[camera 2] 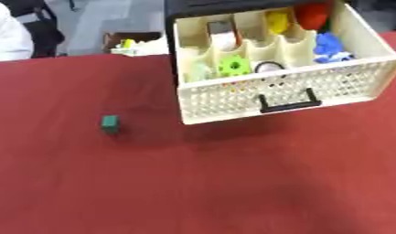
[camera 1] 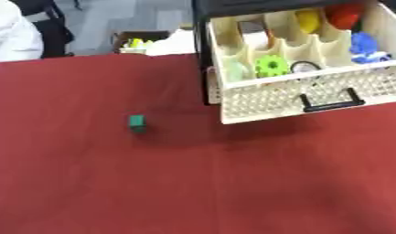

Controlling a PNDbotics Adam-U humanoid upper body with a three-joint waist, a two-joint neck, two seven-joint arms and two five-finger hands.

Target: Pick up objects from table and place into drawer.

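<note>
We see a small green block alone on the red table, left of the open drawer. Neither hand is visible to us, so we cannot tell their state.

Drawer right end cut by the picture's edge, pale shape in a front compartment too blurred to identify, small green block lacking detail
</note>
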